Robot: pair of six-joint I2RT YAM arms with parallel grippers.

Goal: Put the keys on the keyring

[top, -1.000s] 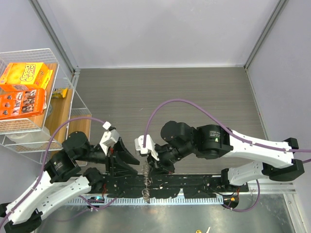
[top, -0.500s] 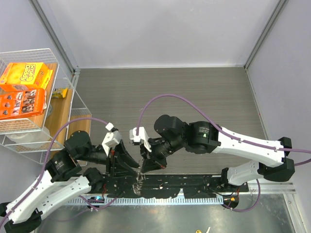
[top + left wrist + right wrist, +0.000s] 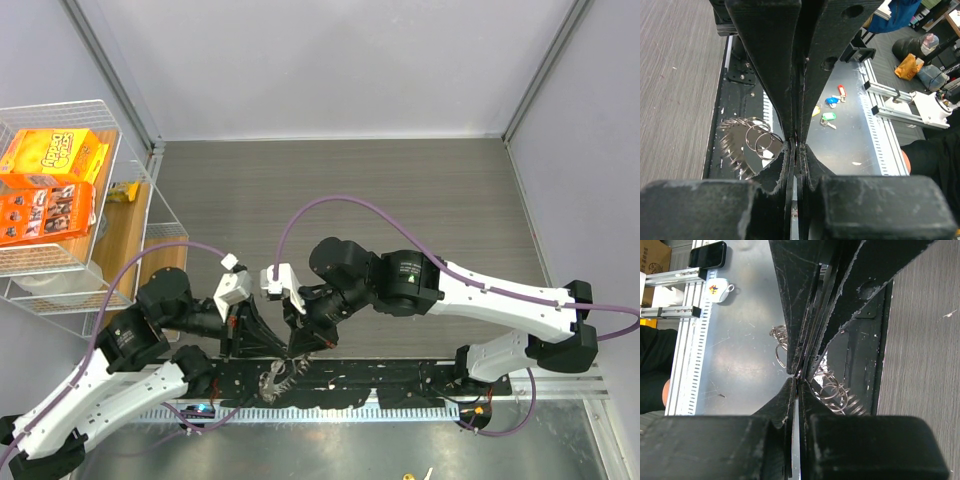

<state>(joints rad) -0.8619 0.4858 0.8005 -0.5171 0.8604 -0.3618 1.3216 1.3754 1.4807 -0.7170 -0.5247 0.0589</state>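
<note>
The keyring [image 3: 278, 376], thin metal rings linked in a chain, hangs over the black rail at the table's near edge. Both grippers meet tip to tip just above it. My left gripper [image 3: 272, 350] is shut, and in the left wrist view [image 3: 795, 146] the keyring's loops [image 3: 759, 141] run into its tips. My right gripper [image 3: 300, 343] comes in from the right, also shut [image 3: 799, 381], with the keyring [image 3: 834, 391] coiled right beside its tips. Loose keys with coloured tags lie on the metal surface.
A wire basket [image 3: 150, 215] with orange cereal boxes [image 3: 50, 185] stands at the left edge. The black rail [image 3: 400, 385] runs along the near edge. On the metal surface below lie coloured key tags [image 3: 832, 102], a phone [image 3: 707, 254] and a cup [image 3: 719, 288].
My right arm has swung left with the dangling keyring. The left gripper has gone from open to shut at the keyring, which now bunches to the left.
</note>
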